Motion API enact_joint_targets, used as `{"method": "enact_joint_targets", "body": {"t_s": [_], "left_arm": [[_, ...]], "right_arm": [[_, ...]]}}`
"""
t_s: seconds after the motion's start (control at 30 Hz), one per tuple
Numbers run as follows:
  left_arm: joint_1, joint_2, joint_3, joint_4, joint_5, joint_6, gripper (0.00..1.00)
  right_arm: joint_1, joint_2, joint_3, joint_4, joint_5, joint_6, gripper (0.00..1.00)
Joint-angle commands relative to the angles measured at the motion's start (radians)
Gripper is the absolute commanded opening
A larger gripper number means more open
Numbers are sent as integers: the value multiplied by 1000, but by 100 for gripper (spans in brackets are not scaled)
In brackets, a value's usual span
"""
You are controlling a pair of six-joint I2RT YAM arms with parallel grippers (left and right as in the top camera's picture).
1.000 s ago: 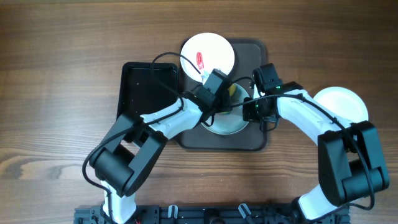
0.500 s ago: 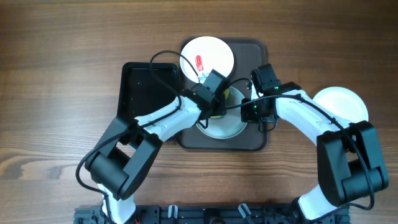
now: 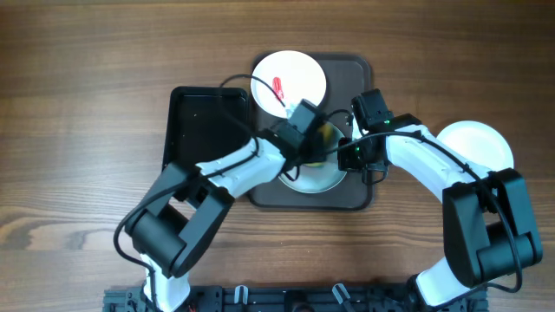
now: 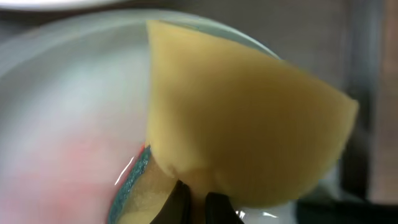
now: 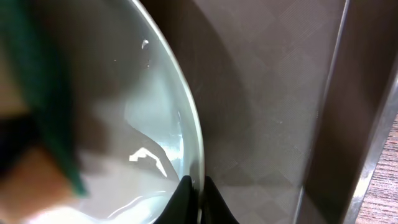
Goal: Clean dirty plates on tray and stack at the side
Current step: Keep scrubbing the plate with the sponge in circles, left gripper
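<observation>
You were about midway: one white plate [image 3: 473,143] lay, seemingly clean, on the bench [image 3: 87,87] right of the tray [image 3: 355,198]; the smeared plate [image 3: 289,78] sat at the tray's far edge. Your left claw [image 4: 191,200], clamped on a soft yellow sponge [image 4: 242,124], green-backed, worked the glossy pale plate [image 5: 143,93] at the near edge; your right claw [image 5: 194,194] pinched its thin rim.

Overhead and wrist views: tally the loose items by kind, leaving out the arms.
Tray: 1
Plates: 3 (smeared white plate, pale plate, plain white plate)
Black tub: 1
Sponge: 1
Total: 6
</observation>
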Motion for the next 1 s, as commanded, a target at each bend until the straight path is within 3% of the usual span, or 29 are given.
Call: {"method": "enact_joint_targets", "body": {"t_s": [0.0, 0.17, 0.37, 0.53, 0.63, 0.97], "left_arm": [[-64, 50, -29, 0, 126, -30, 4], [-43, 50, -29, -32, 89, -20, 4], [35, 30, -28, -171, -224, 54, 4], [68, -13, -26, -205, -369, 85, 4], [64, -13, -27, -192, -314, 84, 4], [-26, 70, -27, -14, 158, 50, 4]], "right_arm": [[6, 18, -10, -16, 29, -34, 4], [6, 18, -10, -16, 29, -34, 4], [6, 18, -10, -17, 29, -35, 4], [6, 18, -10, -17, 28, -35, 4], [6, 18, -10, -16, 28, -35, 4], [6, 18, -10, -16, 29, -36, 4]]}}
